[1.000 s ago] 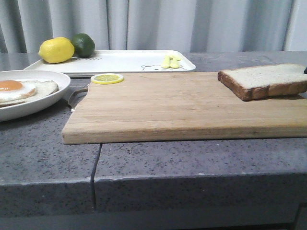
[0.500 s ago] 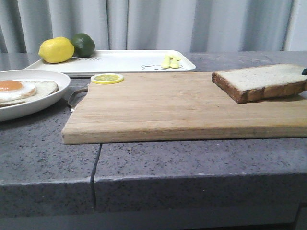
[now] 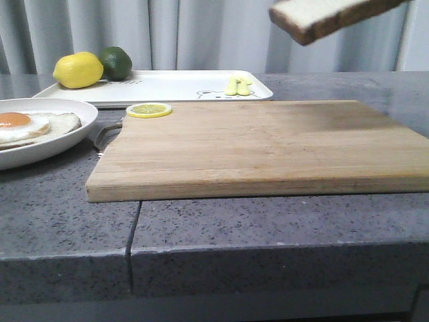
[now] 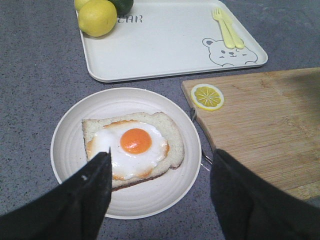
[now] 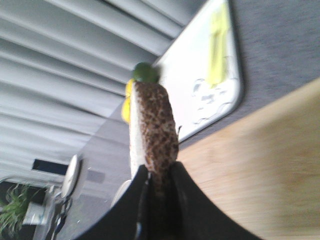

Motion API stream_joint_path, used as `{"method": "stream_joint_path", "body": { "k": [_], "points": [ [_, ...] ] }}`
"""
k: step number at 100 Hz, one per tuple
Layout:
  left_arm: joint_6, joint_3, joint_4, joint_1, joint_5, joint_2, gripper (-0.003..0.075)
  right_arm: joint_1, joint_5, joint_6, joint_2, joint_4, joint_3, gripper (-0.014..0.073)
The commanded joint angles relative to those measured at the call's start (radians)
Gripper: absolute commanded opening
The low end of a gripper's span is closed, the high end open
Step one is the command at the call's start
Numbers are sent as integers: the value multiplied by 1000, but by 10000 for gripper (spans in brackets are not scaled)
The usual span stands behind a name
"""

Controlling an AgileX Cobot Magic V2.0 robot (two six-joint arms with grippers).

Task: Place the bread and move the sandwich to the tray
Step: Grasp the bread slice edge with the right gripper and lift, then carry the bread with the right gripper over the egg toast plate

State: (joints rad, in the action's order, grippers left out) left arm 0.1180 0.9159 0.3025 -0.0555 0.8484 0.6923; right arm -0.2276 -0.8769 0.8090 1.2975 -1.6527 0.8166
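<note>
Gripping the bread (image 5: 150,125) edge-on in my right gripper (image 5: 156,182), I am aiming it flat over the egg (image 4: 134,142); my left gripper (image 4: 160,165) is hanging open above the plate (image 4: 70,140), at 9 o'clock from the board (image 3: 255,144).

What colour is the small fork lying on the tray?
Pale yellow. The fork lies near the bear drawing on the white tray, clearest in the left wrist view.

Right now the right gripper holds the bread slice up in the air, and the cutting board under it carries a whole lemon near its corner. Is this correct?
Not quite. The right gripper does hold the bread slice in the air, but the cutting board carries a lemon slice, not a whole lemon. The whole lemon sits on the tray, as the front view shows.
</note>
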Motion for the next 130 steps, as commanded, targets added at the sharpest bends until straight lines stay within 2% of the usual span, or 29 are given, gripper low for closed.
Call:
{"method": "stream_joint_path", "body": {
  "k": [1,16,32,58,79,130],
  "points": [
    [-4,29,23,2,-59,7,407,89,15,-4,-43,-111,51,-61],
    [-4,29,23,2,-59,7,407,291,208,-4,-44,-168,85,-61],
    [-4,29,23,2,-59,7,407,460,410,-3,-34,-213,112,-61],
    [-4,29,23,2,-59,7,407,708,525,0,87,-223,224,-61],
    [-4,29,23,2,-59,7,407,813,526,-16,226,-223,351,-61],
    [-4,29,23,2,-59,7,407,936,569,-102,468,-224,547,-61]
  ]
}}
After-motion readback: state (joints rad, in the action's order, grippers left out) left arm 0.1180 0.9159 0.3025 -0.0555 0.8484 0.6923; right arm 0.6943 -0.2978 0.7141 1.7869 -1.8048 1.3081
